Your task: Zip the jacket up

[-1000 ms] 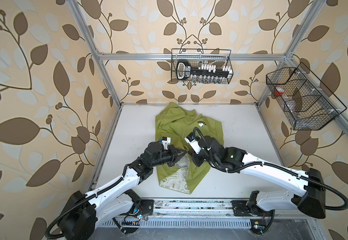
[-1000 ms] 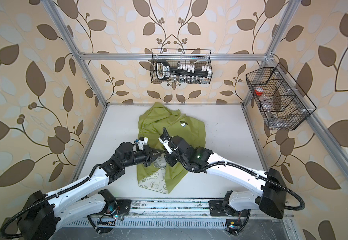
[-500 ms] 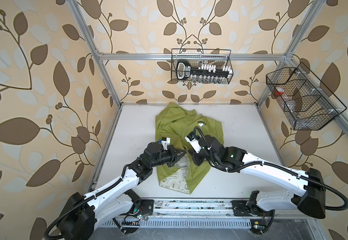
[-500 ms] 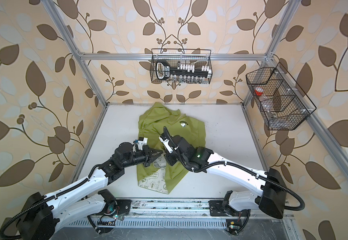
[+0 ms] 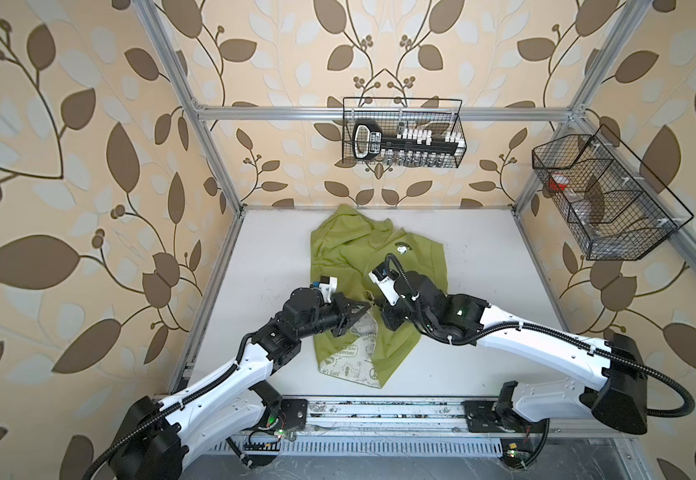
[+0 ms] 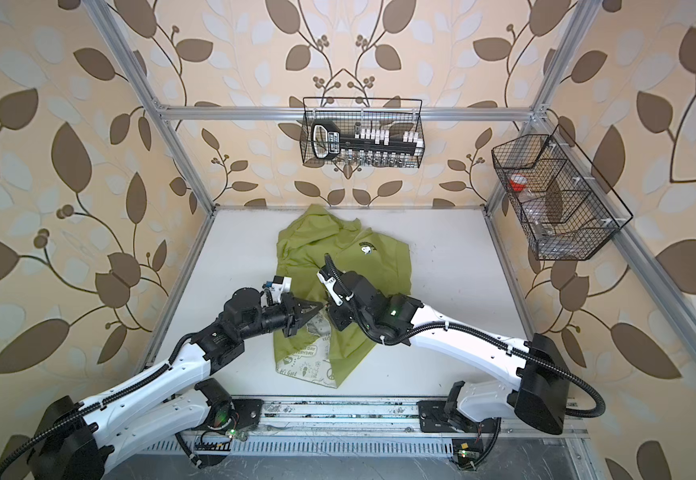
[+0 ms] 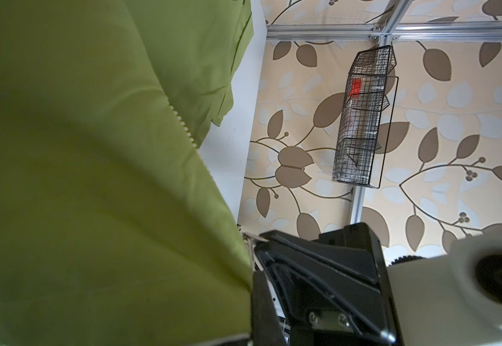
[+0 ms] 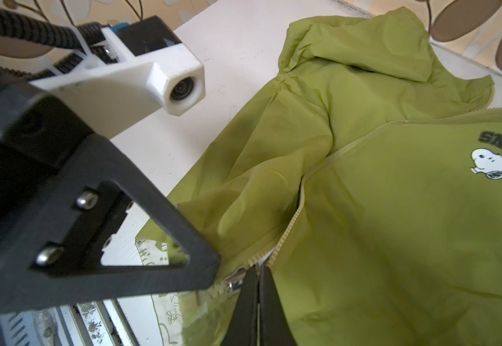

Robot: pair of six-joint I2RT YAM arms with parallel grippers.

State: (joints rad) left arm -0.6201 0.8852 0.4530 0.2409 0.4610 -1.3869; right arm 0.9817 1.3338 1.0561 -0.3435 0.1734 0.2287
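Currently, left gripper (image 5: pixel 364 309) clamps the jacket (image 5: pixel 338 249) front edge; right gripper (image 8: pixel 257 269) pinches the zipper (image 8: pixel 300 203) beside it. Jacket lies mid-tabletop (image 5: pixel 487 291), hood toward far edge.

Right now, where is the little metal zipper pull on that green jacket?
In the right wrist view, the zipper pull sits on the front of the jacket, right between the left gripper and the right gripper, whose tips nearly meet there.

Lime-green hooded jacket (image 5: pixel 417 266) – rumpled on table, zipper (image 8: pixel 285 233) partly open.
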